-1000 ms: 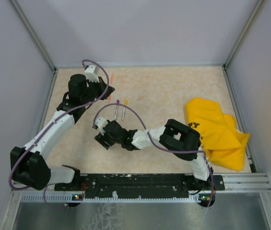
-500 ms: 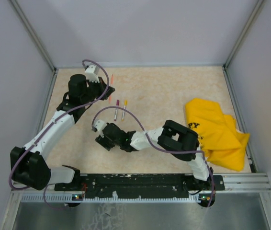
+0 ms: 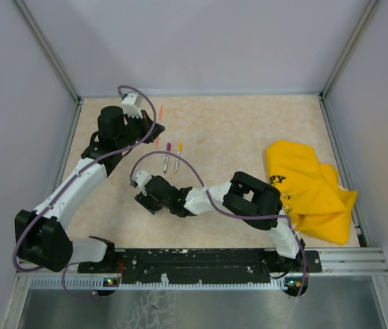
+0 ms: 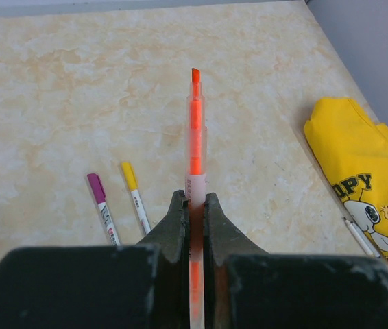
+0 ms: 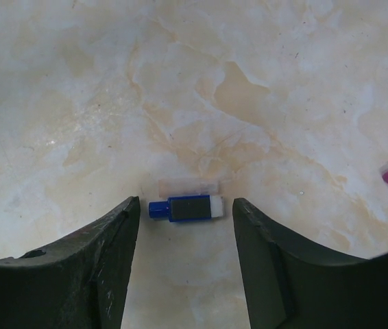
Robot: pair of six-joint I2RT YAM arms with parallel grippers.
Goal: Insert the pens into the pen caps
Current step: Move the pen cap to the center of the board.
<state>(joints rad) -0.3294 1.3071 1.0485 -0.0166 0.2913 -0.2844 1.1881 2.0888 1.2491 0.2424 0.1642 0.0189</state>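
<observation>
On marbled table (image 5: 262, 75), dark blue cap (image 5: 187, 208) between right pincer's (image 5: 186, 221) spread jaws (left pincer (image 4: 194, 200) tight on orange pen (image 4: 195, 137)).

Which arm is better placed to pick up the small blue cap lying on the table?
Right. The right end effector is open, with the blue cap lying on the table between its fingers. The left end effector is shut on the orange pen.

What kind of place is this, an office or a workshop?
Most likely a robotics lab test cell: a left arm and a right arm mounted on a rail at the near edge, plain walls boxing the table in, a few pens laid out as props.
</observation>
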